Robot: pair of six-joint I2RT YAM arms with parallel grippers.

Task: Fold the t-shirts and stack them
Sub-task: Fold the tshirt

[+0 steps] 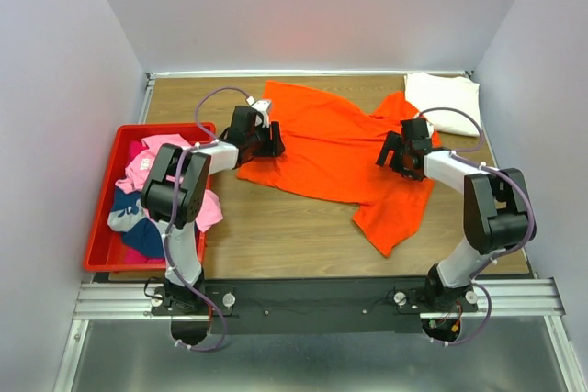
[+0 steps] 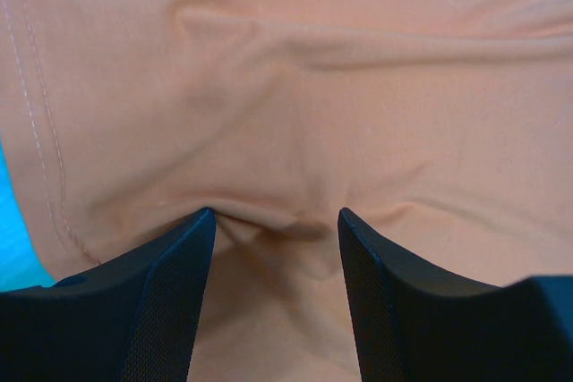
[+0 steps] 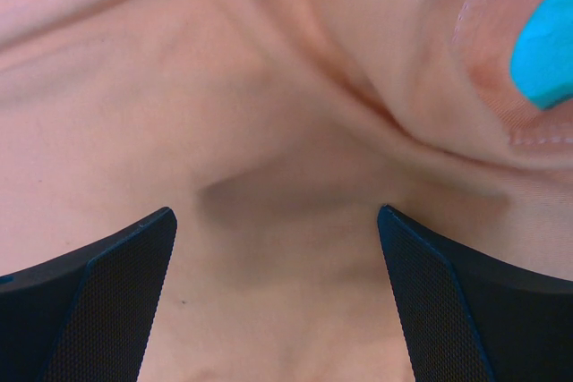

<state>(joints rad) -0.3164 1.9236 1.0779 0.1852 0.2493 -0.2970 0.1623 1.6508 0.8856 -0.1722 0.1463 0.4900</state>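
- My left end effector (image 1: 266, 140) and right end effector (image 1: 397, 153) are resting open on the unfolded orange t-shirt (image 1: 335, 149).
- Only the cream-white t-shirt (image 1: 444, 98) beyond it is lying folded.

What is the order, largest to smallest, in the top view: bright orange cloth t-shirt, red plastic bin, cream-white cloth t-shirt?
1. bright orange cloth t-shirt
2. red plastic bin
3. cream-white cloth t-shirt, clearly the smallest
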